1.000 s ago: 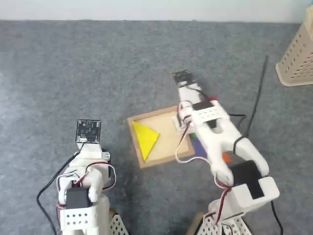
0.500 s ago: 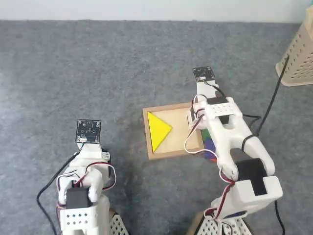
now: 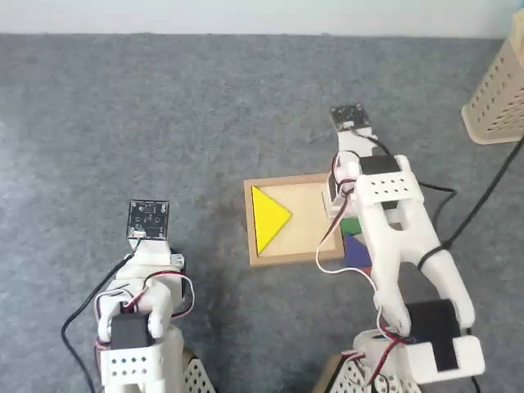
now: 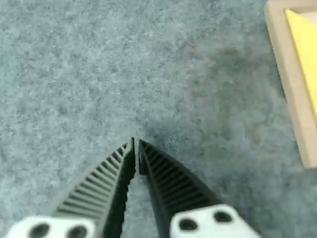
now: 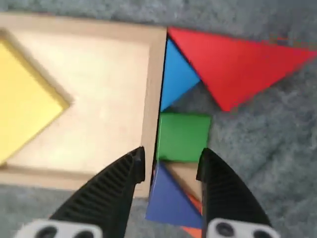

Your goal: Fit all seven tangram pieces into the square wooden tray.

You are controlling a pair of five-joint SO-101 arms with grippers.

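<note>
The square wooden tray [image 3: 286,260] lies mid-table with a yellow triangle [image 3: 268,216] inside, against its left wall. The right arm [image 3: 381,201] hangs over the tray's right side. In the right wrist view my right gripper [image 5: 171,162] is open, its fingers straddling the tray's wall [image 5: 152,99] and the green square [image 5: 182,136]. Outside that wall lie a red triangle [image 5: 233,62], a light blue triangle [image 5: 176,77], a dark blue triangle [image 5: 168,201] and an orange sliver [image 5: 190,230]. My left gripper [image 4: 135,145] is shut over bare carpet, apart from the tray's corner [image 4: 292,104].
Grey carpet covers the table. A beige slotted basket [image 3: 499,90] stands at the far right edge. The left arm [image 3: 139,295] sits at the near left, with open carpet between it and the tray. A black cable [image 3: 479,205] runs right of the right arm.
The tray with the yellow triangle has slid right and turned squarer to the table. The right arm has swung right with it. The left arm has kept still.
</note>
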